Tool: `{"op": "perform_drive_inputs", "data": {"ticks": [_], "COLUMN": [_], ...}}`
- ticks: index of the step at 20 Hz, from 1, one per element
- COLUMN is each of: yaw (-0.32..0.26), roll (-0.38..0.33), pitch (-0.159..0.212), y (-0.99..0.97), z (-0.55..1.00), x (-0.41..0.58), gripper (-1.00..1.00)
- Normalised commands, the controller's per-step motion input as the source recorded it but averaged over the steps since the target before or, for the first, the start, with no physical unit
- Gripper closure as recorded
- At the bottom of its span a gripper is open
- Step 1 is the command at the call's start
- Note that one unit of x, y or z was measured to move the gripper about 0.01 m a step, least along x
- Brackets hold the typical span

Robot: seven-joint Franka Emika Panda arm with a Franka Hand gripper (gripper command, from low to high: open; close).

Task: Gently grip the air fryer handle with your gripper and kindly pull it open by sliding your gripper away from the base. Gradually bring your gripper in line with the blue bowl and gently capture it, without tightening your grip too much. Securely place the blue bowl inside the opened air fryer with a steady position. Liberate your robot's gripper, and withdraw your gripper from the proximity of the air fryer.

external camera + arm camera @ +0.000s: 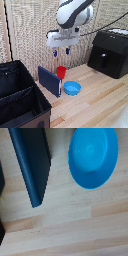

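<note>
The air fryer (110, 52), a boxy matte-black appliance, stands at the exterior view's right with its drawer shut. Its short black vertical handle (103, 60) sits on the drawer face. The blue bowl (72, 88) rests upright and empty on the wooden table, and fills part of the wrist view (93, 158). My gripper (61, 51) hangs high above the table, above the red cup and the board and far to the left of the fryer. Its blue-tipped fingers (54, 52) stand apart and hold nothing. No fingers show in the wrist view.
A small red cup (61, 71) stands behind the bowl. A flat dark-blue board (49, 80) stands on edge beside the bowl; it also shows in the wrist view (31, 163). A black fabric-sided crate (20, 100) fills the exterior view's lower left.
</note>
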Motion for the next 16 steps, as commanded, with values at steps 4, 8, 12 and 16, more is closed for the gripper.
{"op": "perform_drive_inputs", "data": {"ticks": [4,8,12,16], "yaw": [-0.350,-0.375,-0.375,-0.353], "roll": [-0.012,0.000,0.000,-0.004], "pitch": [-0.024,-0.010,-0.005,-0.001], "y": [0.05,0.02,0.03,0.05], "z": [0.01,0.00,0.00,0.01], "x": [-0.001,0.000,0.000,-0.009], "gripper": [-1.00,-1.00,-1.00,-1.00]}}
